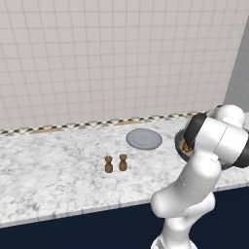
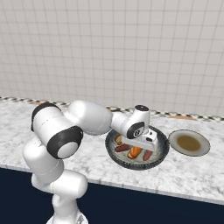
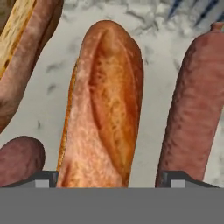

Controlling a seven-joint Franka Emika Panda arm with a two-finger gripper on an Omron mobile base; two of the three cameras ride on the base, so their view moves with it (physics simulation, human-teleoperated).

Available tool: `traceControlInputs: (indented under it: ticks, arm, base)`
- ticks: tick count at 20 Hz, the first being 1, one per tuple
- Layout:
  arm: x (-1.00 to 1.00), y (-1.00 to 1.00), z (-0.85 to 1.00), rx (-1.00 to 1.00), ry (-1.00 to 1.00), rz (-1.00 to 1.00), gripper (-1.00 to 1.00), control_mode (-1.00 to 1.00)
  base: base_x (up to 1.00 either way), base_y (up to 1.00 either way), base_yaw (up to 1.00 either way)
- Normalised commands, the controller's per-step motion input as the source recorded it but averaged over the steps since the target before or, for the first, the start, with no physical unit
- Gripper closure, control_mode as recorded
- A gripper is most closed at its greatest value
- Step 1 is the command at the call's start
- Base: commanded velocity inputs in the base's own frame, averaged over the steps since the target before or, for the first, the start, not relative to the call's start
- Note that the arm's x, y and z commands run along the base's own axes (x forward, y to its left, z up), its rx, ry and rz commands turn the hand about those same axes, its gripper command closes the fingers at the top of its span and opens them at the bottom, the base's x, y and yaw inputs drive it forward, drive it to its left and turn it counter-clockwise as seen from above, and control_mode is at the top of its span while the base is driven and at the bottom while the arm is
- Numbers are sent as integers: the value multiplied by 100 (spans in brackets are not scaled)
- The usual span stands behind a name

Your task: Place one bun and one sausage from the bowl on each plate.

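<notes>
Claw [image 3: 107, 177] spread wide astride a bun [image 3: 105, 109] in the bowl [image 2: 162, 151], grip not yet made, sausage [image 3: 194, 105] alongside, second bun [image 3: 22, 52] near, grey plate [image 1: 144, 139] and two pepper mills [image 1: 115, 163] apart on tabletop [image 1: 48, 165], brown-centred plate [image 2: 189, 142] beside bowl.

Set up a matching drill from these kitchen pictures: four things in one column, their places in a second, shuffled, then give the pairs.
Things:
1. bun
2. bowl
3. grey plate
4. two brown shakers

Places:
A. on the counter left of the grey plate, nearer the front edge
B. lying in the bowl, between the open gripper's fingertips
C. near the tiled wall, bare
D. under the robot's hand, holding buns and sausages

Pairs: 1-B, 2-D, 3-C, 4-A
</notes>
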Motion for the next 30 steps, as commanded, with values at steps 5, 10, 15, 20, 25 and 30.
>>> traceControlInputs:
  ticks: [5,10,15,20,25,30]
  arm:
    - [0,0,0,0,0,0,100,-100]
    - [0,0,0,1,0,0,100,-100]
    - [-2,0,0,0,0,0,100,-100]
    - [-37,4,47,0,-5,-2,100,-100]
    - [-81,43,80,0,-9,-1,100,-100]
    - [-15,78,75,0,-2,0,100,-100]
  base:
    - [0,0,0]
    - [0,0,0]
    - [0,0,0]
    - [0,0,0]
    - [0,0,0]
    - [0,0,0]
